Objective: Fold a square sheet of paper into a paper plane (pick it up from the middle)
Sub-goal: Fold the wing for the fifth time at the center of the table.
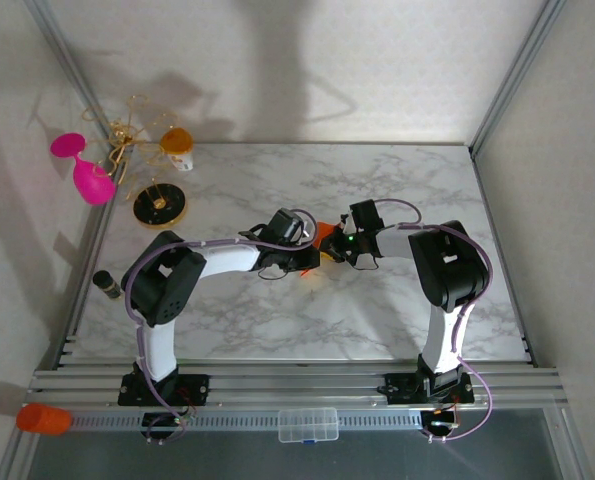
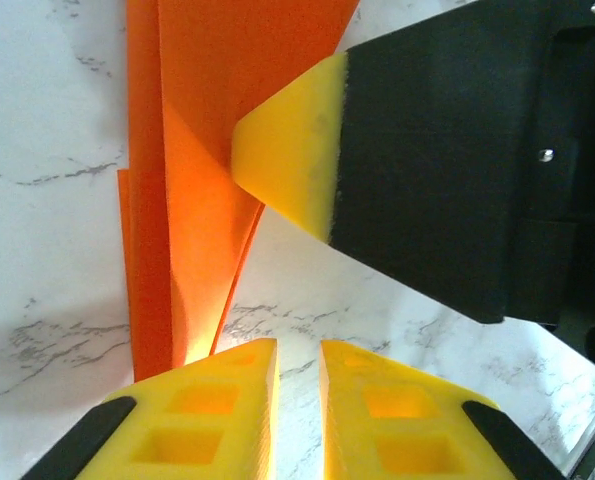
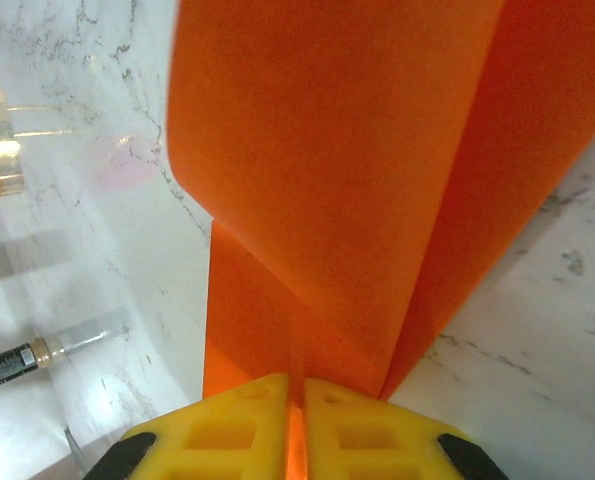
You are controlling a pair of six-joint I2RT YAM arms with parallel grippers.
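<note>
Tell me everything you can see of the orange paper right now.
The orange paper is thin, plain and bright, already folded into long overlapping layers with sharp creases, tapering toward the right gripper, whose yellow fingers are shut on its folded edge. It sits at mid-table between both wrists. The left gripper is nearly shut with the paper to one side of it; contact cannot be told.

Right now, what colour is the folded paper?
Plain bright orange, unmarked; the paper shows best in the right wrist view.
</note>
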